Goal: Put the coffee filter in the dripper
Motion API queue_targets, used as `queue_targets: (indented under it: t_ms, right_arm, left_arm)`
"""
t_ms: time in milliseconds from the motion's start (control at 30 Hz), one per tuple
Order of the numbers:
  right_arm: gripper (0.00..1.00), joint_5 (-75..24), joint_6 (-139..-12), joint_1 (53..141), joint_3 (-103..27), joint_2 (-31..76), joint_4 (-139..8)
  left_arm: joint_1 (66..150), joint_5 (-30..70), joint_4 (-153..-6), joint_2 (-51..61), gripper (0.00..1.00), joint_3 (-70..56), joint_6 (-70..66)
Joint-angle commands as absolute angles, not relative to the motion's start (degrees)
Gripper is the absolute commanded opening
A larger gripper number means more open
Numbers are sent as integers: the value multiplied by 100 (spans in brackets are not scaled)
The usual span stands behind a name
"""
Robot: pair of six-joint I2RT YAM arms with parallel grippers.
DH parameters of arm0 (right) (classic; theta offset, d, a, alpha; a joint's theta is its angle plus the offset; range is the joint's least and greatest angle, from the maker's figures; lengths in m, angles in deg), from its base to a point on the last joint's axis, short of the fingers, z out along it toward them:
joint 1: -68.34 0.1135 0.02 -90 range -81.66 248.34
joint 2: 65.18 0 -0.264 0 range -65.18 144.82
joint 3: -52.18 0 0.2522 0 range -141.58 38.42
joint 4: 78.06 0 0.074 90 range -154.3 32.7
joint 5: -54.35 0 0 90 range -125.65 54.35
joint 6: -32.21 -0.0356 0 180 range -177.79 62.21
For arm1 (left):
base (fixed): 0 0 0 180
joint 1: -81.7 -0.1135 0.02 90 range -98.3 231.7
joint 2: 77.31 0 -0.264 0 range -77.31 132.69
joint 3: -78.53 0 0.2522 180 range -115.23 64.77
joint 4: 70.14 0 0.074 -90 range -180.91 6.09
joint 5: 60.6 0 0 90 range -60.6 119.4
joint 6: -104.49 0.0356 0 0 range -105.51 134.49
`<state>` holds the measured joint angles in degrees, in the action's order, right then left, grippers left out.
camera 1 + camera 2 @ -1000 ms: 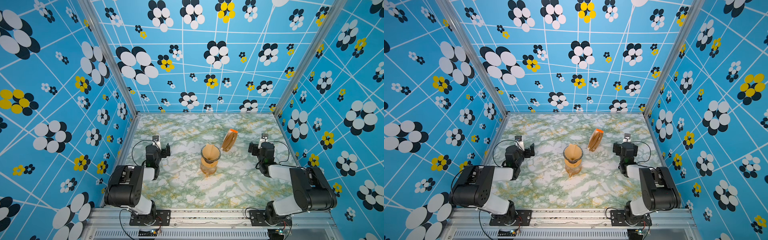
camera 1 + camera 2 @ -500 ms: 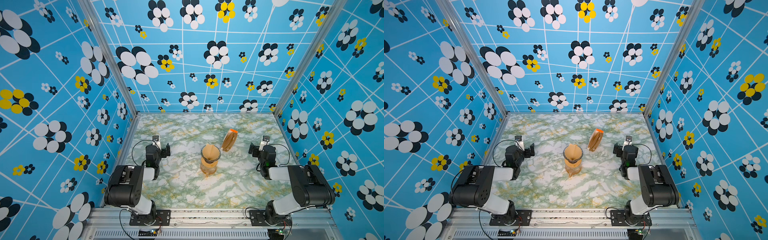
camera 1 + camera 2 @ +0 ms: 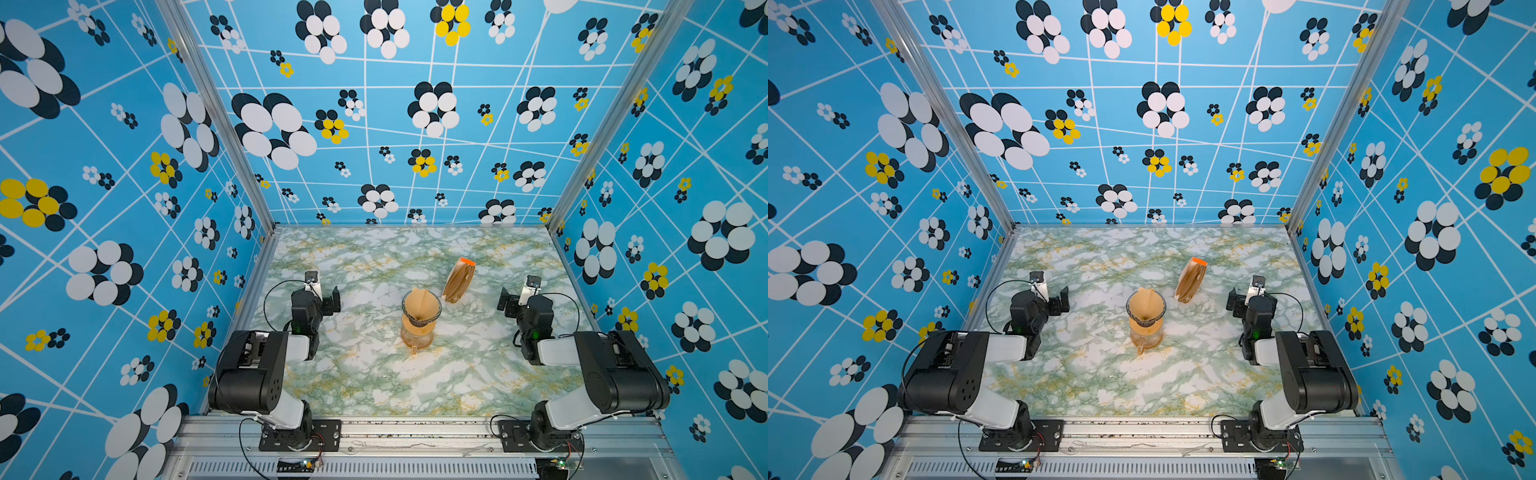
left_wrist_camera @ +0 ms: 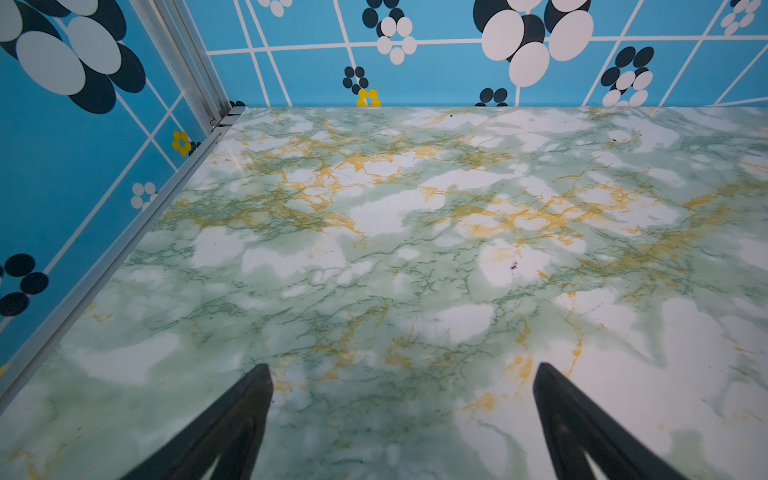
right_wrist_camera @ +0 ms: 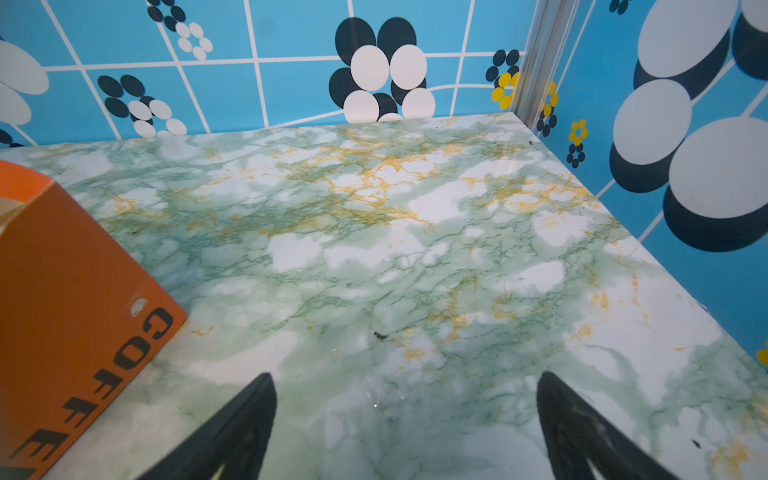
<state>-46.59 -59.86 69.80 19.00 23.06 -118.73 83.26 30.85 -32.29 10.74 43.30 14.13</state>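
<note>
Paper: 1 coffee filter (image 3: pixel 420 304) in 1 dripper (image 3: pixel 433 319) | 1 filter stack (image 3: pixel 458 282) | left gripper (image 4: pixel 403 370), right gripper (image 5: pixel 405 378) spread, empty

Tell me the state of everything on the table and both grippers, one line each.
coffee filter: opened, seated inside the dripper
dripper: upright on the carafe
carafe: upright on the table
filter stack: standing on the table, apart from the carafe
left gripper: open, empty
right gripper: open, empty

You are looking down from high on the near side in both top views; both wrist cameras are facing the far wall (image 4: pixel 436 79), close over the table (image 4: pixel 374 257).
</note>
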Motion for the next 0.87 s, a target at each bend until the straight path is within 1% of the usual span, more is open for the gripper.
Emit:
queue_targets:
  t_ms: [0,67,167,833]
  right_arm:
    - [99,-4355,-5874,6957,1611,2260,-11447]
    - [99,-4373,-5874,6957,1675,2384,-11763]
    - [99,-4372,-5868,6957,1635,2307,-11538]
    - [99,-4382,-5875,6957,1635,2340,-11614]
  left_arm:
    - [8320,3075,-3245,1114,99,4248,1449]
    - [8321,3074,-3247,1120,99,4252,1449]
    - [8322,3085,-3246,1110,99,4249,1449]
    - [8324,3059,-3256,1120,99,4249,1449]
